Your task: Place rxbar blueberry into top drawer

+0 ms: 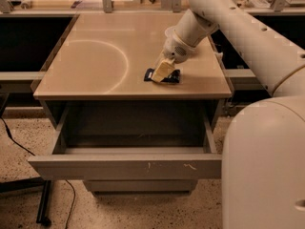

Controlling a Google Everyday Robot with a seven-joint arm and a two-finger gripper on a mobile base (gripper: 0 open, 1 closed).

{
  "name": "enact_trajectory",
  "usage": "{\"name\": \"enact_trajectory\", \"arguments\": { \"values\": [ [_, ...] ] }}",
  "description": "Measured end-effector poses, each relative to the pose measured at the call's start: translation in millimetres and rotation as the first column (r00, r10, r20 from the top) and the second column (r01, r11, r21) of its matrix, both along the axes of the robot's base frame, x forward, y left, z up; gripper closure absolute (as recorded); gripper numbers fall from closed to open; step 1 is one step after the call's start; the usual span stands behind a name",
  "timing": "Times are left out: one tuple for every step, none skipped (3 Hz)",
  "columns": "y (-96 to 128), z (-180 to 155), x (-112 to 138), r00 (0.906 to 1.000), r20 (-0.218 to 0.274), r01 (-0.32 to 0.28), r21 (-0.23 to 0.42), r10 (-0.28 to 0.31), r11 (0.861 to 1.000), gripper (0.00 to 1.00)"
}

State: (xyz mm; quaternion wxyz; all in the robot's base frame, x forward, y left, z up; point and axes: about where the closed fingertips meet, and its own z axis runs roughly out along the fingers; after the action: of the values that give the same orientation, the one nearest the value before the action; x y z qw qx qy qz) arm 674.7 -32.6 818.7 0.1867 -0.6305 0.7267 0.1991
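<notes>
Camera view: my gripper point(163, 70) hangs low over the bar point(174, 77), which lies flat at the tabletop's point(95, 56) front right, above the open drawer point(124, 167). I cannot tell whether it has a hold. The bar's long axis runs roughly left-right. I'd now lift it clear of the edge.

One camera, high in front, tilted down.
It faces the worktop point(95, 66) across the open top drawer point(124, 166), whose front lies nearest at the bottom; the robot's arm point(248, 30) enters close from the right, and the pincer point(163, 70) sits mid-frame over the worktop's near right part, at the rxbar blueberry point(174, 77).
</notes>
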Motion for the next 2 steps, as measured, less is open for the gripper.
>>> {"name": "enact_trajectory", "arguments": {
  "values": [
    [-28,28,-18,0.9897,0.07,0.125,0.013,-0.125,0.992,1.0],
    [-72,76,-56,0.9345,0.184,0.303,0.036,-0.305,0.952,1.0]
  ]
}}
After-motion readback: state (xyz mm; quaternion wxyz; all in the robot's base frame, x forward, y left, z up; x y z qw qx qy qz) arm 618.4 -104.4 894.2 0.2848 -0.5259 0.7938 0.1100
